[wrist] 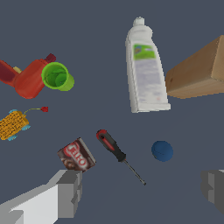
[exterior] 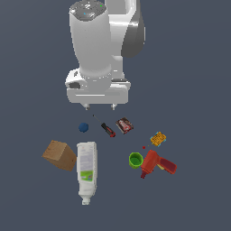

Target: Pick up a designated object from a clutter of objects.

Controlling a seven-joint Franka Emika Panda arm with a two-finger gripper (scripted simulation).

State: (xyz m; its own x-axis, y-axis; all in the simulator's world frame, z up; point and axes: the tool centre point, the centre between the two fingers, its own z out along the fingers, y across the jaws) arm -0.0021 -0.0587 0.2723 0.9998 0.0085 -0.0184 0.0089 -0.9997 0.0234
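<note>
Small smooth dark-blue ball (exterior: 83,127) on the grey floor, just beside the red-handled screwdriver (exterior: 105,127) and near the white bottle with a green label (exterior: 86,170). Above, grey gripper (exterior: 100,107) with fingers wide apart, holding nothing. Green round cup (exterior: 135,159) touching the red drill (exterior: 157,164), well apart from the ball

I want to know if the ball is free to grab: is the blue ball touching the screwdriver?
No. In the wrist view the blue ball lies apart from the screwdriver, with bare floor between them.

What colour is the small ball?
Dark blue ball, plain and smooth; the wrist view shows it best.
</note>
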